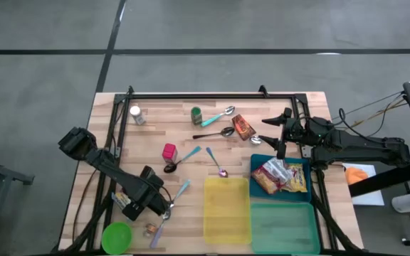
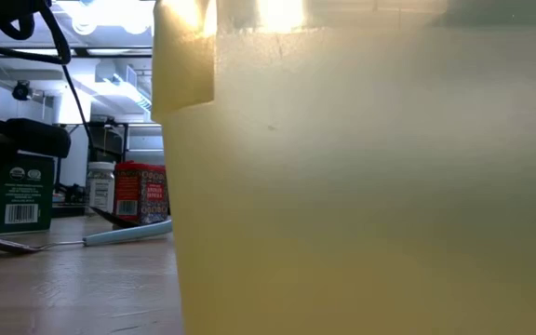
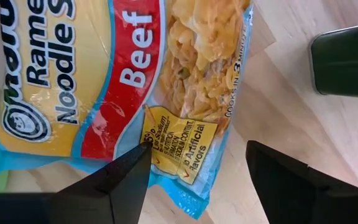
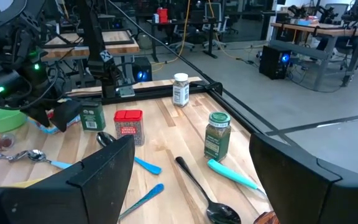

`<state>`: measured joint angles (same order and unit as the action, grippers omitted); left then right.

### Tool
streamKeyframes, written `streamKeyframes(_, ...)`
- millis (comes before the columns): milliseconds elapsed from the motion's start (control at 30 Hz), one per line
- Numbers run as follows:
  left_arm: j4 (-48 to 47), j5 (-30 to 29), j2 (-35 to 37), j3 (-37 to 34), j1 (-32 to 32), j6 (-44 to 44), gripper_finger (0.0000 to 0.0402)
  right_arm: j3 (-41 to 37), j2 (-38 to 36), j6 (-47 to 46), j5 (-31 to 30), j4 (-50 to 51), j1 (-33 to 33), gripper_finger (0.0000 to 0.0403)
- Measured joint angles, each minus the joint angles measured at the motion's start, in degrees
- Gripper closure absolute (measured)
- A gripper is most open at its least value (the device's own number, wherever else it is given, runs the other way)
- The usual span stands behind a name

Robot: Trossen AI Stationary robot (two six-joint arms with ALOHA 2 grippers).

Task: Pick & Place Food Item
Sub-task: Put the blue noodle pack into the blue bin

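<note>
A ramen noodle packet [image 3: 104, 81], yellow, red and light blue, lies flat on the wooden table near its left near corner. In the high view only a strip of it [image 1: 122, 200] shows beside the arm. My left gripper [image 3: 197, 177] [image 1: 142, 201] points down over the packet's clear end, where the noodles show. It is open: one finger [image 3: 114, 183] stands above the packet's corner and the other [image 3: 303, 180] above bare wood. I cannot see it touch the packet. My right gripper [image 1: 276, 135] [image 4: 191, 180] waits open and level above the table's far right.
A dark green box [image 3: 345, 59] stands close beside the packet. A green bowl [image 1: 117, 237] is at the near left corner. A yellow bin [image 1: 226, 210], a green bin [image 1: 285, 227] and a blue bin [image 1: 257, 162] holding snack packets sit near right. Spoons, a red tin [image 1: 169, 152] and jars lie mid-table.
</note>
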<state>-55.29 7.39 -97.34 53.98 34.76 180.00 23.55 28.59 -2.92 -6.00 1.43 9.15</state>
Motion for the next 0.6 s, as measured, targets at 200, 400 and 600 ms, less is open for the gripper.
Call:
streamKeyframes(200,0.0,0.3,0.0,0.0,0.0,0.0,0.0152,0.0,0.0,0.1,0.0,0.0,0.0,0.0087)
streamKeyframes(400,0.0,1.8,0.0,0.0,0.0,0.0,0.0227,0.0,0.0,0.0,0.0,0.0,0.0,0.0087)
streamKeyframes(600,0.2,1.8,0.0,0.0,0.0,0.0,0.0298,0.0,0.0,0.0,0.0,0.0,0.0,0.0087)
